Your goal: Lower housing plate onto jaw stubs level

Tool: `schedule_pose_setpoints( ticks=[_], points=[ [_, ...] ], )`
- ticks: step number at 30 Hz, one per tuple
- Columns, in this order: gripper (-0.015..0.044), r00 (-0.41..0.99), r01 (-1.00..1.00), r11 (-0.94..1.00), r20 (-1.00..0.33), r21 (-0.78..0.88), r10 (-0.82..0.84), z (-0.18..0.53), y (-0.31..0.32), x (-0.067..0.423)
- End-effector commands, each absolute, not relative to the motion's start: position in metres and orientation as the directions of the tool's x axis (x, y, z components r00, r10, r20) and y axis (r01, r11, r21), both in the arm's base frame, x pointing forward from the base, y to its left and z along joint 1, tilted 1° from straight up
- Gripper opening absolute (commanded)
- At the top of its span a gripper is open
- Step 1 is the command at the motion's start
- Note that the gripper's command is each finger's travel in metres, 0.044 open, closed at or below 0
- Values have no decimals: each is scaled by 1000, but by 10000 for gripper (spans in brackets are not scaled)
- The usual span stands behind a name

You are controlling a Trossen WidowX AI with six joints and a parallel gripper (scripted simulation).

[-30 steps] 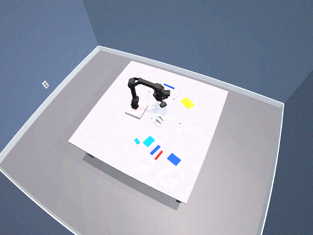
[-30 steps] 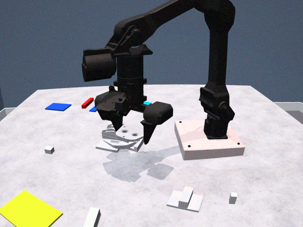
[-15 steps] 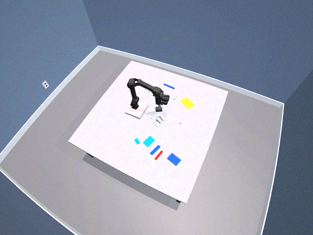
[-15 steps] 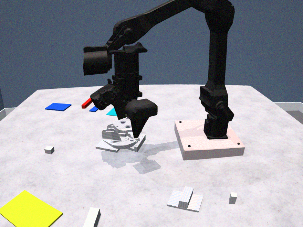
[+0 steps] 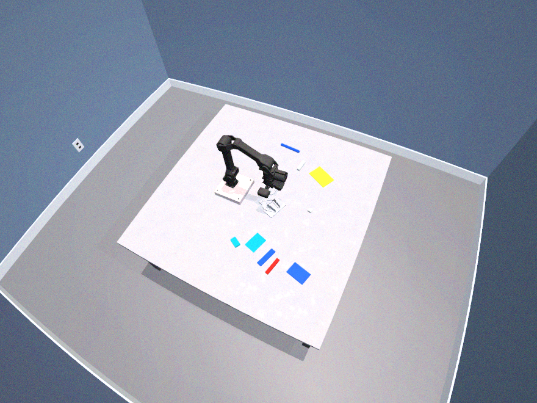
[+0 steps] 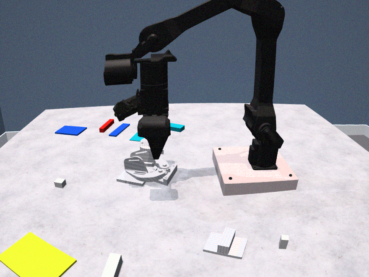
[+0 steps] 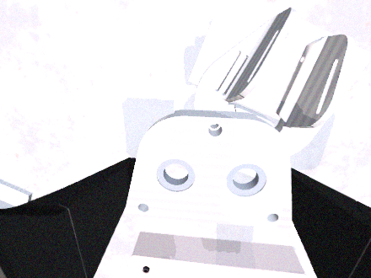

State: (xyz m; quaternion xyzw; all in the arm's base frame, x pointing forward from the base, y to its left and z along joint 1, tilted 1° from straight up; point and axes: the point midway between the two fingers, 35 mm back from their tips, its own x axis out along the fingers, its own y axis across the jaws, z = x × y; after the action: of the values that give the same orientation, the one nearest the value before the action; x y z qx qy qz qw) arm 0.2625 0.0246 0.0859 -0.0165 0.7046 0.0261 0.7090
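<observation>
My gripper (image 6: 154, 152) (image 7: 207, 169) is shut on the sides of the white housing plate (image 7: 211, 202) (image 6: 144, 144), which has two ringed holes. The near finger hides most of the plate in the exterior view. The plate is held above the gear end of the jaw assembly. The two curved jaws (image 5: 272, 204) (image 6: 135, 165) (image 7: 316, 80) lie beyond the plate's rounded end, to the upper right in the wrist view. The white base (image 6: 171, 176) is beneath. A round pin head (image 6: 164, 164) shows below the near finger. The stubs under the plate are hidden in the wrist view.
The pink-white robot base (image 6: 238, 174) stands right of the assembly in the exterior view. A small white block (image 6: 60, 182) is left. A T-shaped white piece (image 6: 227, 239), white bar (image 6: 112, 265) and yellow sheet (image 6: 34, 253) are nearer the camera. Cyan, blue and red pieces lie behind.
</observation>
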Motion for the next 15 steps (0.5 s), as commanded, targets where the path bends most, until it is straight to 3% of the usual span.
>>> schedule_pose_setpoints(
  ticks=[1, 8, 15],
  points=[
    [351, 6, 62, 998, -1000, 10, 9, 85, 13, 262],
    [351, 5, 269, 963, -1000, 9, 8, 85, -7, 261],
    [351, 5, 289, 957, -1000, 9, 8, 85, -9, 260]
  ],
)
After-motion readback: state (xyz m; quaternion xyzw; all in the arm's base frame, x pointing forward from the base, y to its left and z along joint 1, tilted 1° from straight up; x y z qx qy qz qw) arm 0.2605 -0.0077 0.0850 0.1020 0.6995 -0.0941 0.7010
